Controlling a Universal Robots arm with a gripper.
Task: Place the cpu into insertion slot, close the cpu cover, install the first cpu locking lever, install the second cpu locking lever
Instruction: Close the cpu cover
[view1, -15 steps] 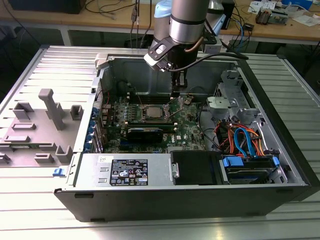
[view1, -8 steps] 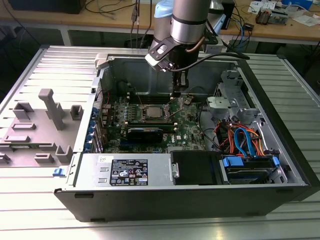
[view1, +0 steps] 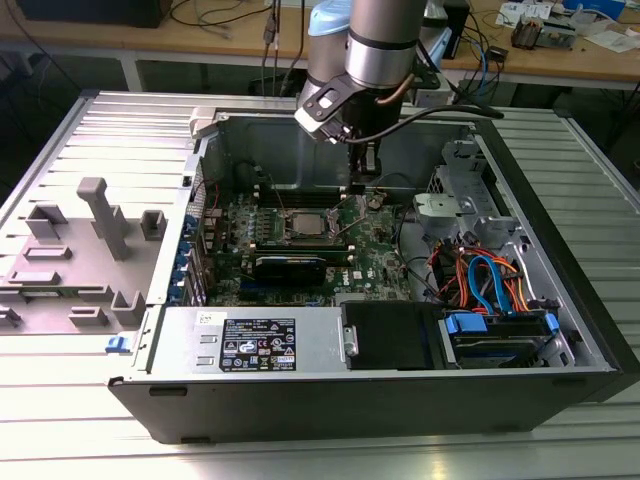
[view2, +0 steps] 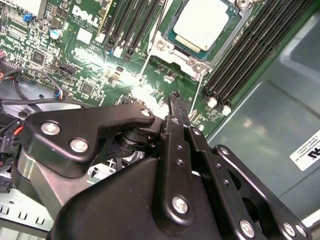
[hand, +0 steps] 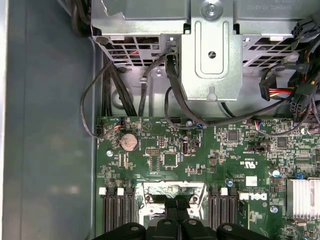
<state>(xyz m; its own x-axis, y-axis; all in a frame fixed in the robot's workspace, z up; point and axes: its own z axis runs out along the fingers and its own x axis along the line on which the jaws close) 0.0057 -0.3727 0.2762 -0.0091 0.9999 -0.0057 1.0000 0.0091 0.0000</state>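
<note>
The cpu (view2: 202, 22) lies flat in the insertion slot (view1: 301, 223) on the green motherboard, its silver-grey top showing beside the cpu cover (view2: 167, 46), which stands open. Two thin metal rods run along the socket's sides; whether they are latched I cannot tell. My gripper (view2: 175, 98) hangs shut and holds nothing, just beside the socket. In the exterior view the gripper (view1: 358, 186) stands above the board toward that view's right of the slot. In the first wrist view its fingers (hand: 167, 224) hide part of the slot's rim (hand: 150, 189).
Long black memory slots (view2: 250, 55) flank the socket. A black graphics card (view1: 290, 266) lies in front of it, a metal drive cage (view1: 455, 205) and coloured cables (view1: 485, 280) at the exterior view's right, the power supply (view1: 250, 345) in front. Case walls enclose all.
</note>
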